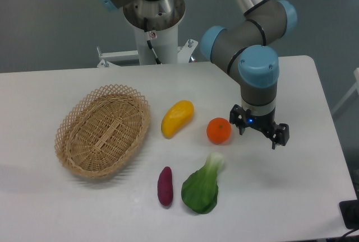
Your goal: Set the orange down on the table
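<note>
The orange (219, 130) is small, round and bright orange. It rests on the white table (303, 191) near the middle, between the yellow fruit and the arm. My gripper (259, 133) points down just to the right of the orange, well above the tabletop. Its two black fingers stand spread apart with nothing between them. The left finger (238, 122) is close beside the orange and I cannot tell whether it touches it.
An oval wicker basket (103, 130) with nothing in it lies at the left. An elongated yellow fruit (177, 118) lies left of the orange. A leafy green (203, 185) and a purple sweet potato (165, 185) lie in front. The robot base (152, 23) stands at the back.
</note>
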`<state>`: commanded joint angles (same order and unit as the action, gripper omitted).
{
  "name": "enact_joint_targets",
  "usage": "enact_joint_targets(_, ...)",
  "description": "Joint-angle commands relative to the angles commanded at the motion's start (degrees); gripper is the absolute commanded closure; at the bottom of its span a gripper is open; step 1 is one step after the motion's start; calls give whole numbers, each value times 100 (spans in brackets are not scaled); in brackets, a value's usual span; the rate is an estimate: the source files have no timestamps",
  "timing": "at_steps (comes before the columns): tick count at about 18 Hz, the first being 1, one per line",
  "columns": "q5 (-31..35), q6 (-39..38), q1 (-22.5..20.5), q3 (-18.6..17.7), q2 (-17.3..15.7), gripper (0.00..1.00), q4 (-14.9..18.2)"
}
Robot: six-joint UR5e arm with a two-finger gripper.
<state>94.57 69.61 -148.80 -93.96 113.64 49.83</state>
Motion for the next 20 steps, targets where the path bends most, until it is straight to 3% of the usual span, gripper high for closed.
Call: enact_joint_targets(20,-132,-26,44,9,18,0,0)
